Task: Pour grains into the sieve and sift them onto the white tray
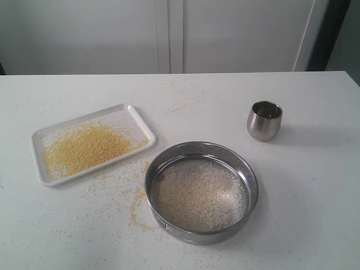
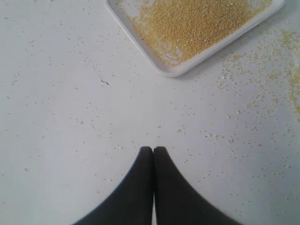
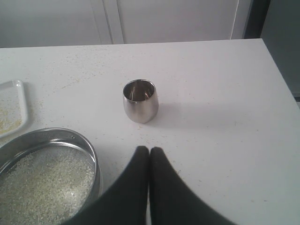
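Observation:
The sieve (image 1: 201,192) rests on the table at front centre and holds pale coarse grains (image 1: 197,197) on its mesh; its rim also shows in the right wrist view (image 3: 96,161). To its left lies the white tray (image 1: 140,121), spread with golden-yellow meal (image 1: 84,149). In the left wrist view a corner of the tray (image 2: 171,71) sits ahead of my left gripper (image 2: 153,149), which is shut and empty over bare table. My right gripper (image 3: 149,150) is shut and empty too, held high above the table. Neither arm appears in the exterior view.
A small rounded steel cup (image 1: 264,120) stands upright at the right rear, ahead of the right gripper (image 3: 139,101). Spilled yellow granules (image 1: 136,208) lie scattered on the table between tray and sieve. The table's far edge (image 1: 180,73) meets white cabinet doors.

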